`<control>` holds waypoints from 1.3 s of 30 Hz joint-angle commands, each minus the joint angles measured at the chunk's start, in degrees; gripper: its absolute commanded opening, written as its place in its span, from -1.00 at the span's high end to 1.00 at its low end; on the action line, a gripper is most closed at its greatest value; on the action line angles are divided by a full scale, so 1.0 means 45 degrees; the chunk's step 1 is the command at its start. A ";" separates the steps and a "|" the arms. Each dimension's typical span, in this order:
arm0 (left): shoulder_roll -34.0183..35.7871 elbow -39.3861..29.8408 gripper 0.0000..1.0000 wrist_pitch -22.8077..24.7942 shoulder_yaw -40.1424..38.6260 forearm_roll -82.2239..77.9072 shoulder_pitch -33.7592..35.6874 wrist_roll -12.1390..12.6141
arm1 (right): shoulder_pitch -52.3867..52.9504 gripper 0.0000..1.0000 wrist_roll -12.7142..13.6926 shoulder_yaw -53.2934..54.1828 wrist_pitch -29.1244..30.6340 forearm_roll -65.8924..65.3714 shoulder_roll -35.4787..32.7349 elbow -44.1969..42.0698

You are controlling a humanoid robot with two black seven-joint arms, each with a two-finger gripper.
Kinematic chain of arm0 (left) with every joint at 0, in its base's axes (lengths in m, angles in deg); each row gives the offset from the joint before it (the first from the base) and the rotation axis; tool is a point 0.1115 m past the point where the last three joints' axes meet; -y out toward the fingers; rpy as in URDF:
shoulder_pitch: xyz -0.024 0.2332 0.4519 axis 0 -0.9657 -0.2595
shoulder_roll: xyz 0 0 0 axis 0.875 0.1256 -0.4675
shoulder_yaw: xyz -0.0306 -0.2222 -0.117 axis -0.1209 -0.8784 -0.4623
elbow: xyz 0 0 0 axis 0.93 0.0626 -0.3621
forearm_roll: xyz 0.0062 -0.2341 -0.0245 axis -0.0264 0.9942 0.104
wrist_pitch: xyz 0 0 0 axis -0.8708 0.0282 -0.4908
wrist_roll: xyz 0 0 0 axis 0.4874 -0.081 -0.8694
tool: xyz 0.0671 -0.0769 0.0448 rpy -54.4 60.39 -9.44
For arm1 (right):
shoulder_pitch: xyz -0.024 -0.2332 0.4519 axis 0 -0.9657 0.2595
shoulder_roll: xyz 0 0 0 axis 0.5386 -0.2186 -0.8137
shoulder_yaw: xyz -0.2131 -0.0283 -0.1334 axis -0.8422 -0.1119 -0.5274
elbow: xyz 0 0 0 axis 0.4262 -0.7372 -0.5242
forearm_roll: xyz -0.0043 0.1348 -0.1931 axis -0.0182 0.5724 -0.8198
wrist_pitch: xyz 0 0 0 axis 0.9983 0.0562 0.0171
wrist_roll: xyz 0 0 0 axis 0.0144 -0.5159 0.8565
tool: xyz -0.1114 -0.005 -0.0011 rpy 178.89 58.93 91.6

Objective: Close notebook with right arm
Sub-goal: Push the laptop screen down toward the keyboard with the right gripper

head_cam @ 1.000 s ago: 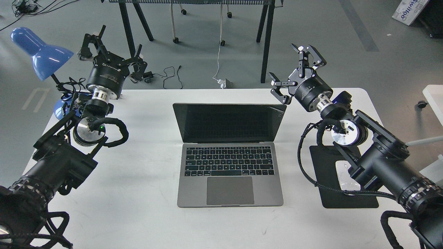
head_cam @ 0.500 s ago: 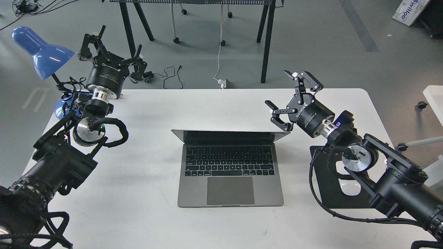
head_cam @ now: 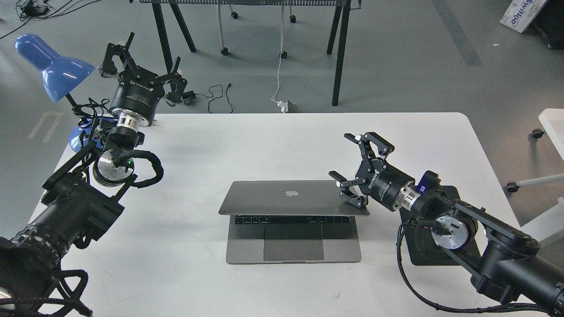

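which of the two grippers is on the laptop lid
The right gripper, open, its lower finger on the laptop lid's right corner. The left gripper hangs open, far off by the blue lamp.

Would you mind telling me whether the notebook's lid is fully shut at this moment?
Not fully. The notebook lid is tilted well down, yet a keyboard row and the trackpad show beneath its front edge. The open right gripper is at its right corner.

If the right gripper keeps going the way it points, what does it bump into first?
Probably the notebook's lid: the right gripper points left across it, lower finger already at its right edge. Depth is unclear.
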 commanded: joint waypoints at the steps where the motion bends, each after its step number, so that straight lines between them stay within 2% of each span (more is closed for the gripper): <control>1: -0.0020 -0.0001 -1.00 0.0020 0.0000 0.0000 0.0000 0.0020 | -0.0005 -1.00 -0.0012 -0.0812 -0.0022 -0.0323 -0.0026 -0.0024; 11: -0.0001 -0.0001 -1.00 0.0059 0.0000 -0.0020 0.0000 0.0020 | 0.0015 -1.00 0.0008 -0.2025 -0.0178 -0.0675 0.0013 -0.0219; 29: -0.0001 -0.0020 -1.00 0.0059 0.0000 -0.0020 0.0000 -0.0019 | -0.0141 -1.00 -0.0070 -0.2006 -0.0764 -0.0773 0.0131 -0.0512; 34: -0.0001 -0.0020 -1.00 0.0039 0.0000 -0.0020 0.0000 -0.0019 | -0.0102 -1.00 -0.0148 -0.1189 -0.0569 -0.0695 0.0014 -0.0220; 39: -0.0001 -0.0020 -1.00 0.0059 0.0000 -0.0020 -0.0019 -0.0019 | -0.0141 -1.00 -0.0149 0.1407 -0.0139 -0.0695 -0.0006 0.0093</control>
